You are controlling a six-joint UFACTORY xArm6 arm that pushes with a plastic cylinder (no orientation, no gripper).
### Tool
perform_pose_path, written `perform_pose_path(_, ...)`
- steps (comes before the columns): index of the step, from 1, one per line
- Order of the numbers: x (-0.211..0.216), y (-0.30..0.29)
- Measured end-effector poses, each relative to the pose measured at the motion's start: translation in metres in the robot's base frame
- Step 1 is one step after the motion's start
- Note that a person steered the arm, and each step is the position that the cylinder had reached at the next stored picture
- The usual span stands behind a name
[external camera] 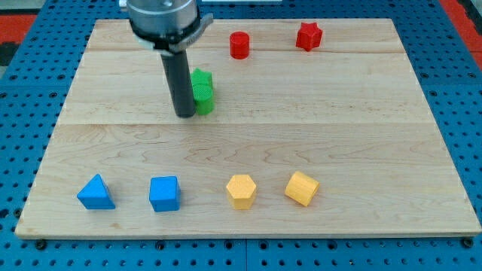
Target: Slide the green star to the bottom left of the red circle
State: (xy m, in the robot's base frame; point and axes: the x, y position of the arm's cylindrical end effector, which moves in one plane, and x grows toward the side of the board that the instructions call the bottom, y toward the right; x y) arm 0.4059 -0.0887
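Green cylinder [203, 91], round, against my tip [185, 114]

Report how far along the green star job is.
Done: my tip has reached the green cylinder-shaped block and sits against its left side in the view. In hand: the star lies below and left of the red cylinder-shaped circle block, with a stretch of bare wooden board between them. Left: perhaps a short nudge closer, if a tighter placement is wanted.
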Motion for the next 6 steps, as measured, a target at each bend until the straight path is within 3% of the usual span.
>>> perform_pose_path(2,-0.014,0.051)
perform_pose_path(3,-0.007,0.052)
perform_pose_path(4,-0.013,0.017)
perform_pose_path(5,-0.057,0.016)
perform_pose_path(6,-0.063,0.034)
